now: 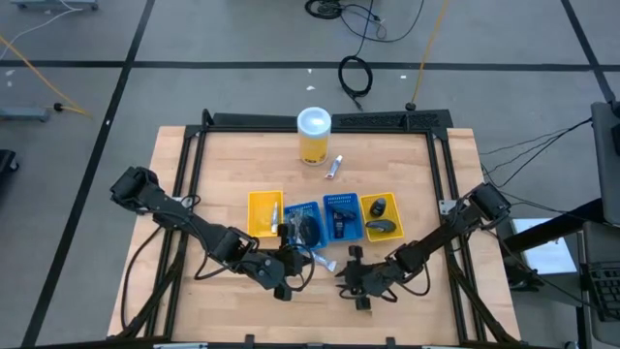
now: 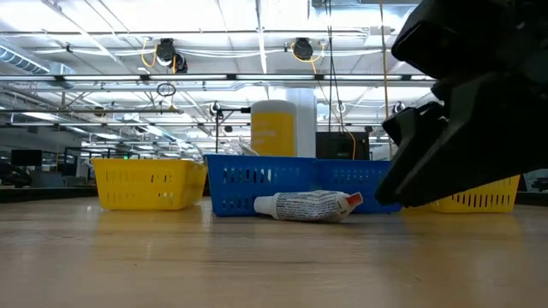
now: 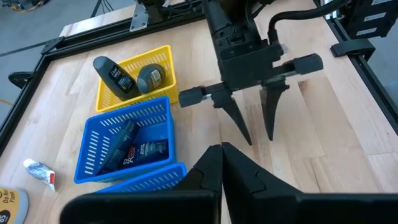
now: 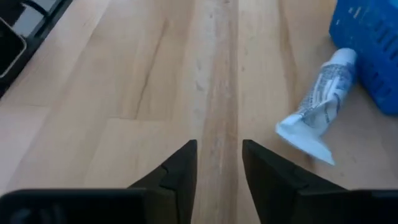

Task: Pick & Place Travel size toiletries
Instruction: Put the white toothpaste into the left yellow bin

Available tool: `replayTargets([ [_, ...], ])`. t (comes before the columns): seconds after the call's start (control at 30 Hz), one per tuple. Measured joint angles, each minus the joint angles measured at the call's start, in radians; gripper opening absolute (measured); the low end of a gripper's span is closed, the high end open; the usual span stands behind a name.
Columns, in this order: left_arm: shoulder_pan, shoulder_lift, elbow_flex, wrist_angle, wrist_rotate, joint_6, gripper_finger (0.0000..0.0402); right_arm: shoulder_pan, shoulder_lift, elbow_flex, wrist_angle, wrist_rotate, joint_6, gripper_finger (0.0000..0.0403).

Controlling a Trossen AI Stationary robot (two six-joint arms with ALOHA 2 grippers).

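1. Viewing from above, we find the right gripper (image 1: 355, 281) at 6 o'clock on the tabletop (image 1: 223, 165), fingers parted and empty.
2. We see the left gripper (image 3: 222, 147) pinched together, empty, beside it.
3. We locate a white tube (image 2: 306, 205) lying before the blue tray (image 2: 291, 181); another (image 1: 335, 166) sits by the yellow canister (image 1: 313, 137) at 12 o'clock.

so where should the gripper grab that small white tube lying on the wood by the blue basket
Grip the small white printed tube across its round middle body, coming straight down from above. It lies flat on the wooden table, flat crimped tail toward the right gripper, cap end by the blue basket.
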Motion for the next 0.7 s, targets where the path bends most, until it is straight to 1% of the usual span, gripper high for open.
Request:
replayTargets([
  [0.07, 0.0, 0.0, 0.0, 0.0, 0.0, 0.0, 0.0014, 0.0, 0.0, 0.0, 0.0, 0.023, -0.016, 0.0125],
  [0.2, 0.0, 0.0, 0.0, 0.0, 0.0, 0.0, 0.0023, -0.001, 0.0, 0.0, 0.02, 0.027, -0.052, 0.0125],
  [0.43, 0.0, 0.0, 0.0, 0.0, 0.0, 0.0, 0.0011, -0.002, 0.0, 0.0, 0.006, 0.101, -0.093, 0.0125],
  [0.57, 0.0, 0.0, 0.0, 0.0, 0.0, 0.0, 0.0002, -0.006, 0.0, 0.0, -0.013, 0.102, -0.111, 0.0125],
  [0.7, 0.0, 0.0, 0.0, 0.0, 0.0, 0.001, 0.0012, -0.026, -0.001, 0.0, -0.041, 0.109, -0.114, 0.0125],
])
